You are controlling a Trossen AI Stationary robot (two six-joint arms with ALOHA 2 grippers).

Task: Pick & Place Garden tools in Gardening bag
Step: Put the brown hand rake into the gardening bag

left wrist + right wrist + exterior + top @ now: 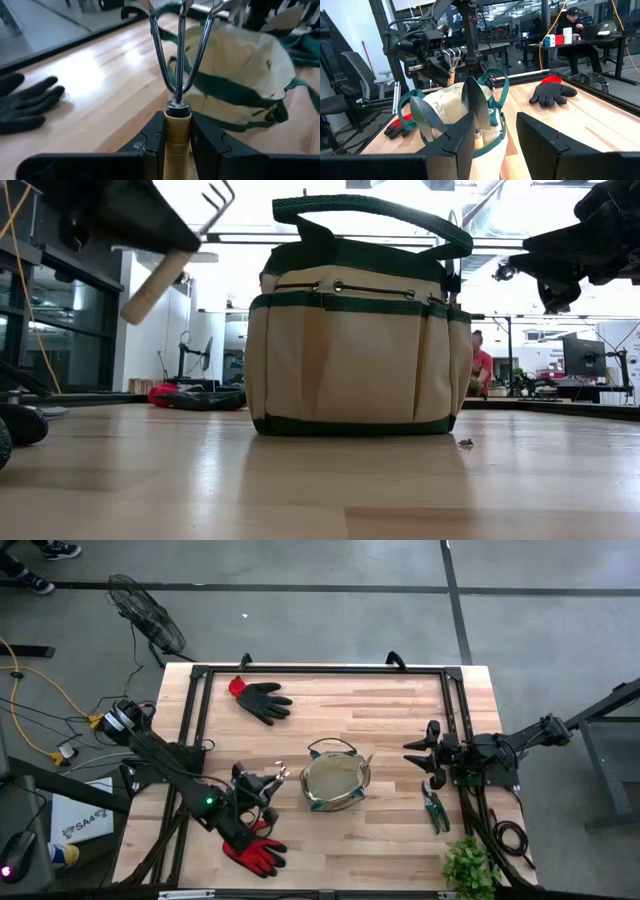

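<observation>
The gardening bag (335, 783) stands upright mid-table, with two silver trowel blades (475, 102) sticking up out of it. My left gripper (268, 783) is just left of the bag, shut on a wooden-handled fork (179, 55) whose tines point at the bag. My right gripper (425, 755) waits open at the right side, nothing between its fingers. A black-and-red glove (262, 700) lies flat at the far left, a red glove (255, 852) near the front edge, and green-handled pruners (435, 810) lie right of the bag. My left gripper pinches the fork's wooden handle (177, 125) between its two fingers (152, 140), just behind the metal collar. The tines stick out ahead of the fingertips. The fork is lifted clear of the table and tilted, tines high (215, 198), the handle's free end (150, 290) low.
A leafy green plant (470, 865) sits at the near right corner. A black frame (320, 670) runs along the table's far and side edges. Bare wood lies between the bag and the far glove. People sit at desks (572, 25) beyond the table.
</observation>
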